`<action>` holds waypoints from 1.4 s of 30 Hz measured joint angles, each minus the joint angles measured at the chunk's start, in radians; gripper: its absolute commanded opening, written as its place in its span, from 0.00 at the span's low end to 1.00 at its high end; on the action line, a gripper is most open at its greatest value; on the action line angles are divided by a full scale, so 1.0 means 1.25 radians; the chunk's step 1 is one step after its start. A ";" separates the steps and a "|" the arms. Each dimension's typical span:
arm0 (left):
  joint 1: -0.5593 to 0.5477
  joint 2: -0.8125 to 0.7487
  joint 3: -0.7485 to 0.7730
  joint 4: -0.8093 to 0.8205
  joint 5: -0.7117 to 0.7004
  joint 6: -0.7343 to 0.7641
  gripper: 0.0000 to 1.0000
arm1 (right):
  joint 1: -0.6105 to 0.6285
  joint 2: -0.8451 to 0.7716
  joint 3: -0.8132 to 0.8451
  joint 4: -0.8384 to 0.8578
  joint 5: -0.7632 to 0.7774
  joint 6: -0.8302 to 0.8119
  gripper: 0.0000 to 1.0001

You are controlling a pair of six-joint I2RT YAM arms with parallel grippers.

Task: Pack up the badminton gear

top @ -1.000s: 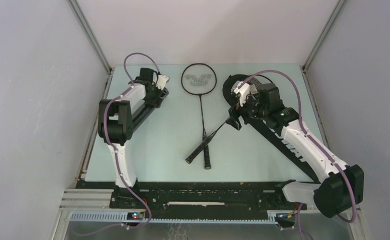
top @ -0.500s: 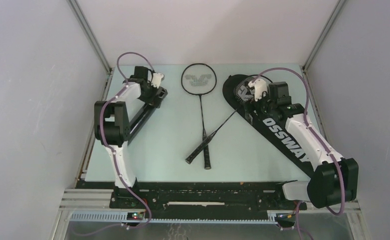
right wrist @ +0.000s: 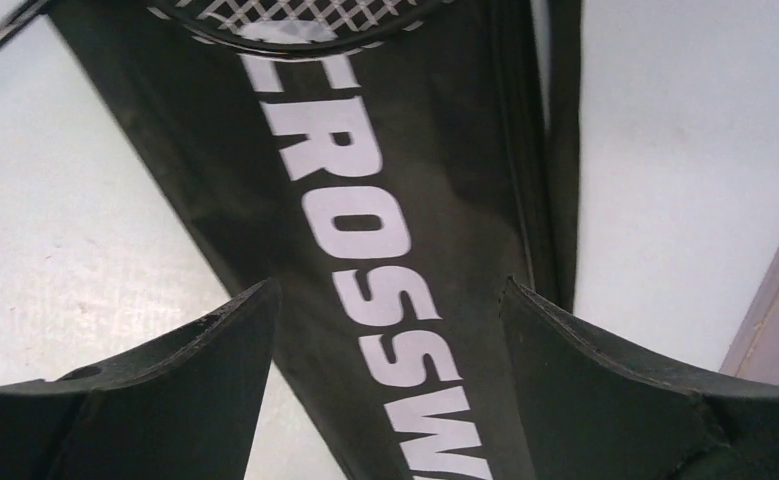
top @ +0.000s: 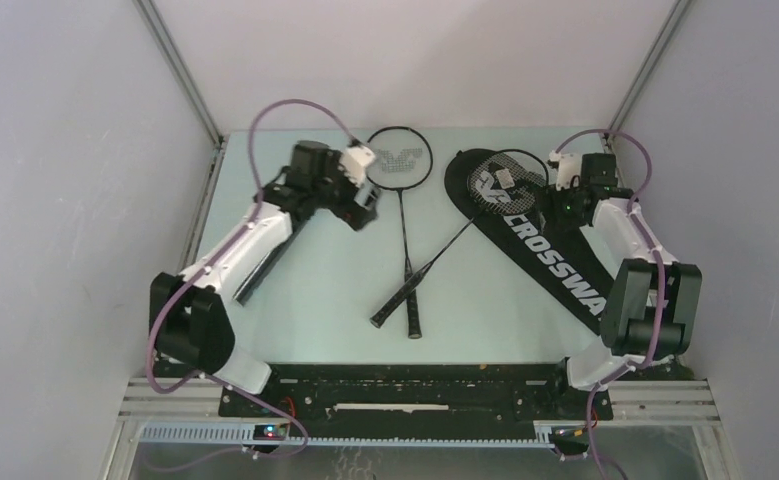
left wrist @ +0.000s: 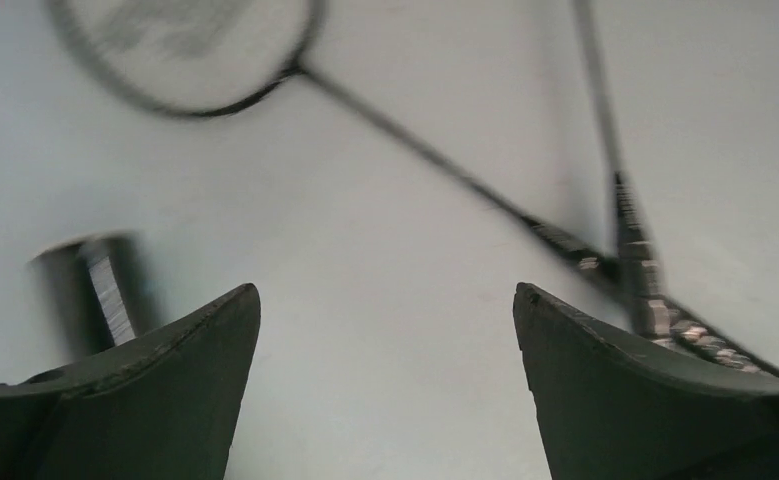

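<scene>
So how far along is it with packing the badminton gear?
Hardly begun. Nothing looks packed: one racket's head rests on the bag, the other racket and the tube lie on the table. Nothing is in hand: both arms' jaws stand open and empty. No shuttlecocks in view. Rackets and tube still need packing.

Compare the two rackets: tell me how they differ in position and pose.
The straight racket has its head directly on the table; the slanted racket has its head on the CROSSWAY bag. The straight racket's shaft runs squarely toward the near edge; the slanted racket's shaft angles from the bag toward the near left. Both are thin and black, with handles crossing.
</scene>
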 measured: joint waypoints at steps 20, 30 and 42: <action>-0.401 0.430 0.203 0.008 -0.088 -0.076 0.84 | -0.174 0.200 0.113 -0.075 -0.031 -0.085 0.80; -0.406 0.523 0.253 0.007 -0.174 -0.099 0.61 | -0.178 0.201 0.113 -0.092 -0.071 -0.088 0.78; -0.407 0.604 0.389 0.007 -0.169 -0.139 0.37 | -0.178 0.182 0.112 -0.111 -0.090 -0.088 0.76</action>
